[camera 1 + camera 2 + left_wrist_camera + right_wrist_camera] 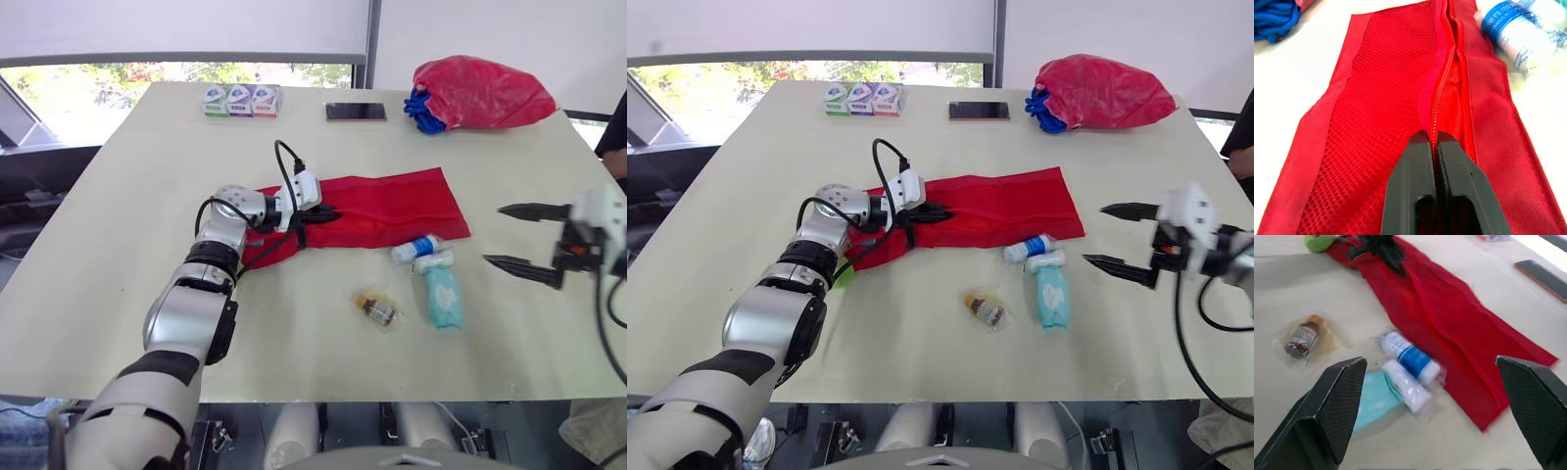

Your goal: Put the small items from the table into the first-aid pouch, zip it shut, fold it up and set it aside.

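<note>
While my left claw (1436,142) lies on the red pouch (392,201), its two fingers are pinched together on the zip ridge near the pouch's 9 o'clock end.

- Red pouch: flat at mid-table (118,245), long axis 9 to 3.
- Blue-labelled roll (415,248), white roll (436,260): side by side, at 5 o'clock of the pouch, just off its near edge.
- Teal packet (444,297): at 6 o'clock of the white roll, touching it.
- Wrapped brown bottle (377,309): at 9 o'clock of the teal packet, apart.
- My right claw (493,234): fingers spread wide, empty, at 3 o'clock of the rolls.
- Phone (356,112), three small boxes (242,100), red bag (480,93): along the 12 o'clock edge.
</note>
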{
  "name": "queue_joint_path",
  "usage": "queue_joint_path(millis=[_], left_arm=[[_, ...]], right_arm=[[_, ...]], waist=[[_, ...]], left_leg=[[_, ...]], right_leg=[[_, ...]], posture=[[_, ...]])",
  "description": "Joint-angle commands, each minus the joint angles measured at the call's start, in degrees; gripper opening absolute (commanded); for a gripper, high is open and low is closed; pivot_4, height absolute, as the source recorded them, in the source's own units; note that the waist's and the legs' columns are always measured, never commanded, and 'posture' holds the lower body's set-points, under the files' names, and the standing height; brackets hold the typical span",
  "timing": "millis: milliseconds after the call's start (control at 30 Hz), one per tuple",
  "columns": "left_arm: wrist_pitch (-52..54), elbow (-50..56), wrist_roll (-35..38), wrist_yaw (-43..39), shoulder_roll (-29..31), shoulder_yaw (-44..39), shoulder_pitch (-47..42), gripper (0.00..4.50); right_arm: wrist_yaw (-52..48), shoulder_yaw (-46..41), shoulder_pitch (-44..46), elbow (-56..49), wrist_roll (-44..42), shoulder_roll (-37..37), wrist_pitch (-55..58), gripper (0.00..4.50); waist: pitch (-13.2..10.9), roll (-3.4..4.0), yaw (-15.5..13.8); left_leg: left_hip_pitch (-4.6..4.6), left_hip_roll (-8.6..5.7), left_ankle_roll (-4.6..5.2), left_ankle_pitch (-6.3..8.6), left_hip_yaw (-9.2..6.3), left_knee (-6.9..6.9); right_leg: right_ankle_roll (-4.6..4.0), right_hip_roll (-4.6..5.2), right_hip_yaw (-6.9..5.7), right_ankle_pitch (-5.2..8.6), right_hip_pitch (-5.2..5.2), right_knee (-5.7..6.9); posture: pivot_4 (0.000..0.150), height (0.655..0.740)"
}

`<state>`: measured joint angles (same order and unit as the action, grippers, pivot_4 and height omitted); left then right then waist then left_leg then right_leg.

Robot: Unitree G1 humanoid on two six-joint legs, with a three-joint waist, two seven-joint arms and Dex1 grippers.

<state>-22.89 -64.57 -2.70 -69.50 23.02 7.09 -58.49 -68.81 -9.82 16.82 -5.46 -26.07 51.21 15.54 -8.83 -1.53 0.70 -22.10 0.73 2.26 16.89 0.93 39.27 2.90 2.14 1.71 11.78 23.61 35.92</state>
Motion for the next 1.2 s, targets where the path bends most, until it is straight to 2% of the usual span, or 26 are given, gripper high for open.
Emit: queue_joint_path(millis=[33,233,433,733,833,900,933,967,1067,1100,1200], left_arm=[[-1.7,0.2,-0.4,1.0,0.6,-0.4,-1.9,0.12],[-2.5,0.2,-0.9,1.2,0.5,-0.1,-2.0,0.12],[-2.9,0.8,-1.2,1.1,0.4,-0.2,-1.4,0.12],[-2.7,1.5,-1.0,1.1,0.1,-0.2,-1.0,0.12],[-2.7,1.5,-1.0,1.3,-0.2,-0.2,-0.9,0.00],[-2.7,1.5,-1.0,1.4,-0.3,-0.2,-0.9,0.00],[-2.7,1.5,-1.0,1.4,-0.4,-0.2,-0.9,0.00],[-2.7,1.4,-1.0,1.5,-0.4,-0.3,-0.9,0.00],[-2.7,1.3,-0.9,1.7,-0.6,-0.3,-0.8,0.00],[-2.6,1.3,-0.8,1.7,-0.7,-0.4,-0.8,0.00],[-2.3,1.2,-0.2,1.2,-0.8,-0.9,-0.8,0.00]], right_arm=[[-1.2,7.3,8.9,5.5,5.4,-1.9,-2.3,4.50],[-2.2,20.2,23.8,21.3,18.0,-7.6,-9.4,4.50],[-5.6,27.6,31.0,33.4,27.0,-10.2,-20.2,4.50],[-9.6,32.0,36.3,45.0,32.8,-13.6,-28.7,4.50],[-10.2,32.1,36.8,46.6,33.5,-14.6,-29.9,3.66],[-10.6,31.7,37.0,47.0,33.5,-14.9,-29.8,2.72],[-10.6,31.6,37.2,47.3,33.7,-14.9,-29.9,2.10],[-10.6,31.2,37.3,47.6,33.7,-14.9,-29.8,1.79],[-11.7,30.1,37.2,47.4,32.8,-14.6,-29.4,0.25],[-12.8,29.3,37.0,46.6,31.3,-14.6,-28.5,0.01],[-15.3,27.1,36.1,42.7,27.4,-14.5,-22.6,0.01]], waist=[[0.0,0.00,0.0],[0.0,0.02,-0.2],[0.0,0.05,-0.2],[0.0,0.06,0.1],[0.0,0.06,0.1],[0.0,0.07,0.1],[0.0,0.07,0.1],[0.0,0.07,0.0],[0.0,0.07,0.0],[0.0,0.08,0.0],[0.0,0.08,0.1]], left_leg=[[-0.01,-0.01,0.00,0.00,0.01,0.00],[-0.07,-0.02,0.00,0.00,0.13,-0.01],[-0.19,-0.07,-0.03,-0.01,0.12,-0.02],[-0.10,-0.07,-0.02,-0.01,0.13,-0.02],[-0.09,-0.07,-0.02,-0.01,0.12,-0.02],[-0.10,-0.08,-0.03,-0.01,0.13,-0.02],[-0.11,-0.08,-0.05,-0.03,0.12,-0.02],[-0.11,-0.08,-0.08,-0.04,0.12,-0.02],[-0.11,-0.08,-0.11,-0.06,0.13,-0.02],[-0.10,-0.08,-0.10,-0.06,0.13,-0.02],[-0.10,-0.08,-0.09,-0.05,0.11,-0.02]], right_leg=[[0.00,0.00,0.00,0.00,0.00,0.00],[-0.01,0.01,-0.13,0.00,0.01,-0.02],[-0.01,0.07,-0.20,-0.01,0.05,-0.07],[-0.02,0.09,-0.20,-0.01,0.03,0.02],[-0.02,0.09,-0.21,-0.01,0.02,0.03],[-0.02,0.10,-0.20,-0.01,0.02,0.02],[-0.02,0.10,-0.20,-0.01,0.02,0.01],[-0.02,0.10,-0.20,-0.01,0.03,0.01],[-0.02,0.10,-0.20,-0.01,0.02,0.01],[-0.02,0.10,-0.20,-0.01,0.02,0.01],[-0.02,0.10,-0.21,-0.01,0.02,0.04]], posture=[[0.150,0.7400],[0.150,0.7400],[0.150,0.7400],[0.150,0.7400],[0.150,0.7400],[0.150,0.7400],[0.150,0.7400],[0.150,0.7400],[0.150,0.7400],[0.150,0.7400],[0.150,0.7400]])
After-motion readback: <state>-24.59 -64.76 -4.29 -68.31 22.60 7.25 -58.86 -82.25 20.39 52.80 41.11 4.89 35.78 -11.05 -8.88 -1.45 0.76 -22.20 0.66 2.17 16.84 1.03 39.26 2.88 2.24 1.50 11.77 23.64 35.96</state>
